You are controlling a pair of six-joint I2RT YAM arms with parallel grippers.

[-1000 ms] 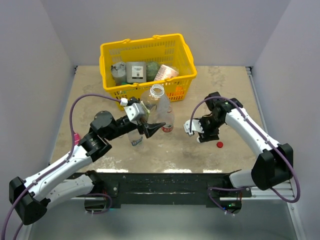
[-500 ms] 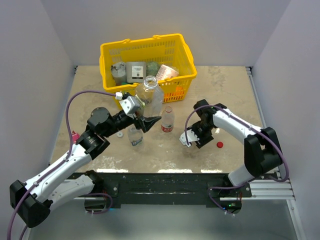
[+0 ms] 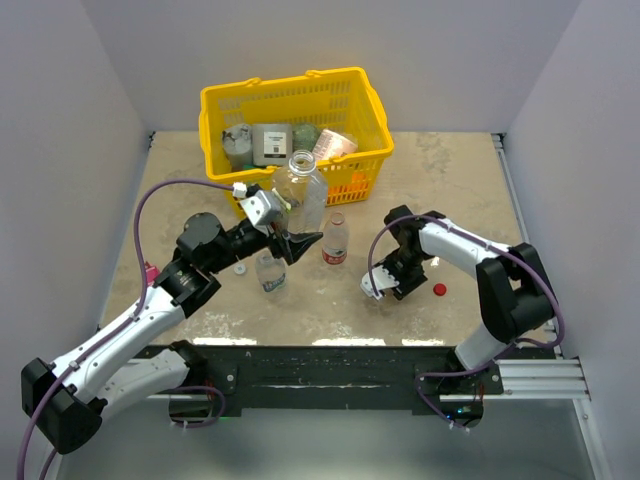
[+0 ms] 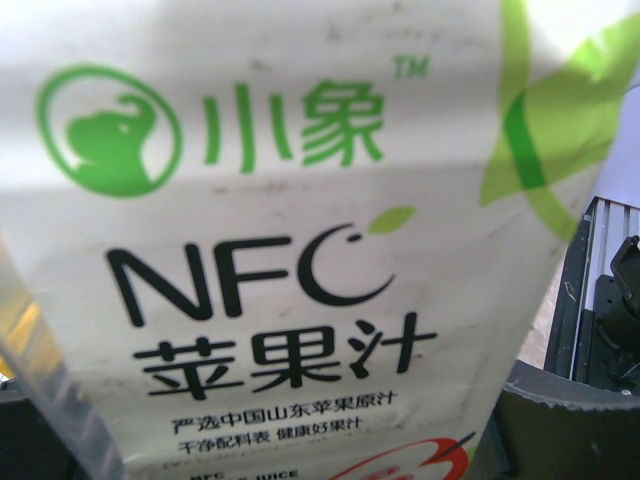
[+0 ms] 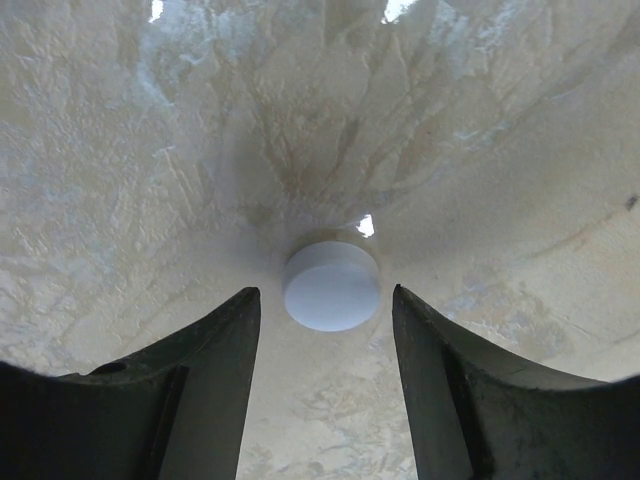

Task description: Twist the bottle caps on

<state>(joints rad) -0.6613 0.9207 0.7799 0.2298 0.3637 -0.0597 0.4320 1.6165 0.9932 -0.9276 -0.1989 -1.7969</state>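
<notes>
Robotics laboratory test cell. Plain pale walls (image 3: 60, 120) enclose a stone-patterned tabletop (image 3: 450, 170) on three sides; the cabled left arm (image 3: 120, 335) and right arm (image 3: 455, 242) are bolted to a black rail (image 3: 330, 365) at its near edge.

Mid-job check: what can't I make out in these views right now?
Left gripper hold on the big bottle: a label fills the left wrist view, fingers partly out of frame.
White cap: the right gripper covers it in the top view.
Slim bottle: capped or not, too small in the top view.
Basket goods: too small to read, top view.
</notes>
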